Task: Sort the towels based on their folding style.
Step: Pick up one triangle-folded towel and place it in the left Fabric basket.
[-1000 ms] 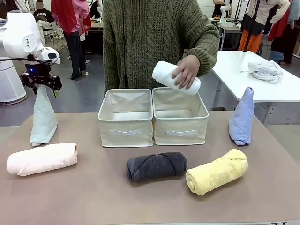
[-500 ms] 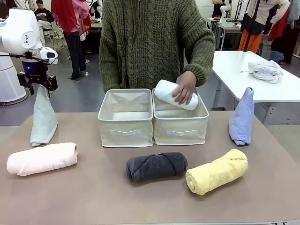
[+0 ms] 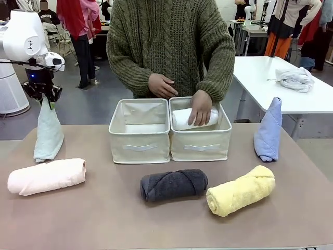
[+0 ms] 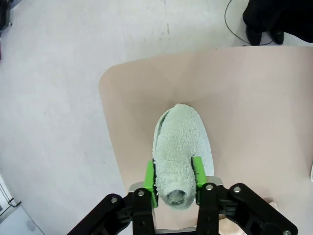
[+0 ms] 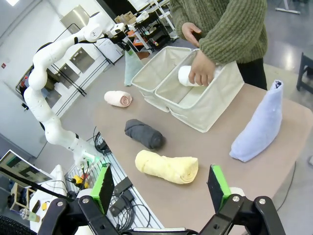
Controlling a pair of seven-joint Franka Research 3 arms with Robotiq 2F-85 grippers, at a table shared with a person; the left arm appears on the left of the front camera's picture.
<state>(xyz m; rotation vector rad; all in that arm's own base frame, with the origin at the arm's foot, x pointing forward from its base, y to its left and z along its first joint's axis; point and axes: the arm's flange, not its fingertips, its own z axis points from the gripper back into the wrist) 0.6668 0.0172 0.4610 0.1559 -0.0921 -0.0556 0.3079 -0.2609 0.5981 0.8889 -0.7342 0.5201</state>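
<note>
Six towels are noted. The teal cone, upright at frame left, is clenched at its tip by the left gripper. The white roll is pressed into the right-of-frame bin by a person's hand. The pink roll, grey roll and yellow roll are laid across the lower frame on the table; the blue cone stands at right. The right gripper is seen released, grasping nothing.

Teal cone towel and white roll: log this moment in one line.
left claw: shut on teal cone towel tip | right claw: open | person's hand: on white roll in right bin
</note>
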